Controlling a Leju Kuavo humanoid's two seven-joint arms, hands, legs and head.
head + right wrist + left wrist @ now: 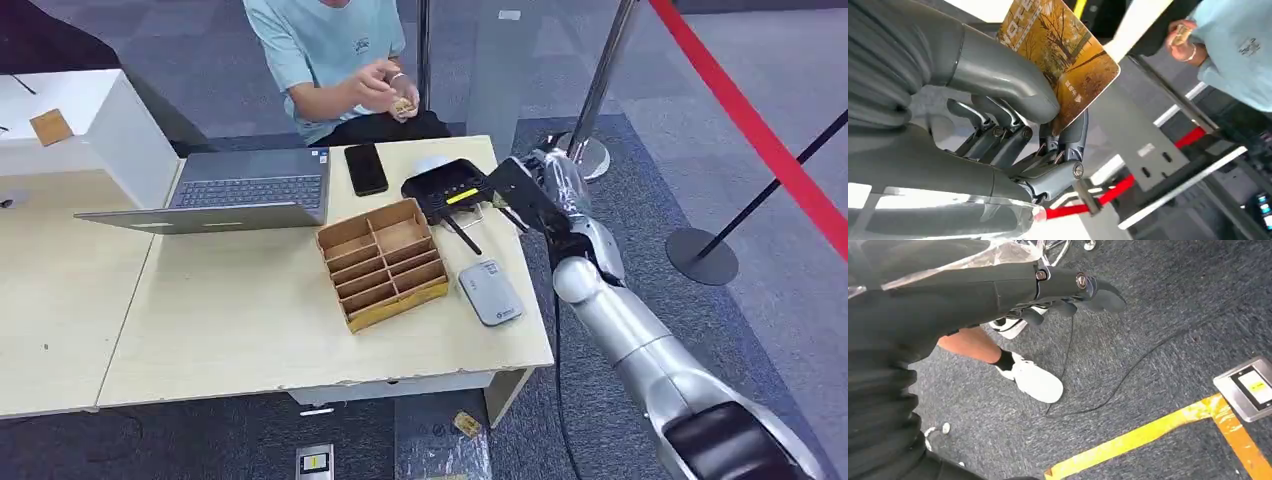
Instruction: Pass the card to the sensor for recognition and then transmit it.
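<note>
Card (1060, 55) is sitting pinched between the thick grey thumb and the darker fingers (1075, 131) of your right robot hand (1048, 120), its printed face toward the wrist camera and its long axis running out past the fingertips. You are looking at a glossy, rounded-corner card with an autumn-tree picture in orange and gold; some white lettering is showing near its edges, too cut off and small to read. In the head view, that right robot hand (535, 190) is hovering at the far right edge of the pale wooden surface (250, 330), just beside a black sensor (448, 188) with a yellow strip on top. Near it you are seeing a brown divided box (383, 262), a grey rounded device (490, 292), a black phone (366, 168) and an open grey laptop (235, 195). A person in a light blue shirt (330, 50) is sitting behind the surface, holding something small. Your left robot hand (1073, 290) is hanging over dark blue carpet (1158, 315) crossed by yellow tape (1148, 432), its dark fingers curling inward around nothing.
</note>
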